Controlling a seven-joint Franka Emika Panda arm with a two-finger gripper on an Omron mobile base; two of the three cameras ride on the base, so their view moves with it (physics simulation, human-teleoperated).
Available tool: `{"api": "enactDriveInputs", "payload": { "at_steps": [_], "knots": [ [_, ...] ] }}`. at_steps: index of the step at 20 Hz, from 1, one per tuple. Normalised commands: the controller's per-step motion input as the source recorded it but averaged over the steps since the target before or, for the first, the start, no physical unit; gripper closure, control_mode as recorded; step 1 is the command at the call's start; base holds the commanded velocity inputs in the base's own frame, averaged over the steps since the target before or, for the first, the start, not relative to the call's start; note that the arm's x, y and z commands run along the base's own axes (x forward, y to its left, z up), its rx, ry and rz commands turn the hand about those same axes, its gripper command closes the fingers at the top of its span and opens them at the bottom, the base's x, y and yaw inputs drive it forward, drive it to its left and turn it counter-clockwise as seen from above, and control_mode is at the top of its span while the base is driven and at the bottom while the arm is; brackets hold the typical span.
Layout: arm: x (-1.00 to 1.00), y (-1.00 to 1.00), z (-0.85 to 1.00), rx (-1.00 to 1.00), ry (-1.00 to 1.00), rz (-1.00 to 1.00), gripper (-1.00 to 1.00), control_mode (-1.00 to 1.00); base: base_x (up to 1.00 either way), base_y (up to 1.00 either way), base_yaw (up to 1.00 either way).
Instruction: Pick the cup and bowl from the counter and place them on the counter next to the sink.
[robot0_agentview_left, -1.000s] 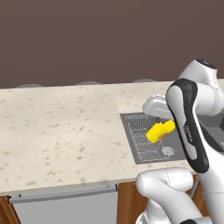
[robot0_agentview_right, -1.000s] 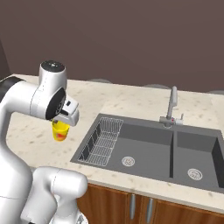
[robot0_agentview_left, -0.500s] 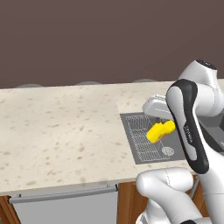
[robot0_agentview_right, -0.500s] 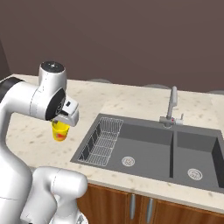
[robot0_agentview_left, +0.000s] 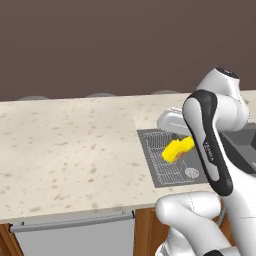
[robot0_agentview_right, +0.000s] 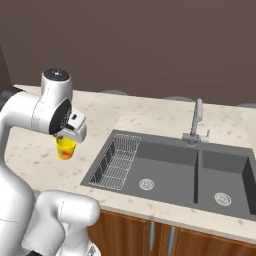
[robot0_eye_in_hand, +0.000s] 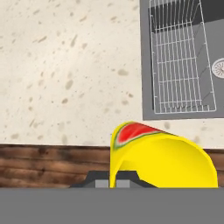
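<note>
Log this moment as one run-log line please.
gripper: shut on cup | cup: lifted, above counter left of sink | bowl: not placed

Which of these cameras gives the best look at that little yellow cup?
The hand view: the cup looms close, its red mark plain. The right base view shows it small under the hand, above the counter; the left base view shows it partly behind the arm.

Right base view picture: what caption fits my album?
Robot claw carrying the yellow cup above the counter beside the sink.
</note>
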Motion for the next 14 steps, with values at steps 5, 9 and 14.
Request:
{"api": "enactDriveInputs", "payload": {
  "at_steps": [5, 9, 14],
  "knots": [
    [0.48, 0.39, 0.0, -0.04, 0.07, -0.04, 1.0, -1.0, 0.0, 0.0, 0.0],
    [0.43, 0.35, -0.02, -0.08, 0.12, -0.04, 1.0, -1.0, 0.0, 0.0, 0.0],
    [0.66, 0.09, -0.27, -0.09, 0.08, -0.05, 1.0, -1.0, 0.0, 0.0, 0.0]
  ]
}}
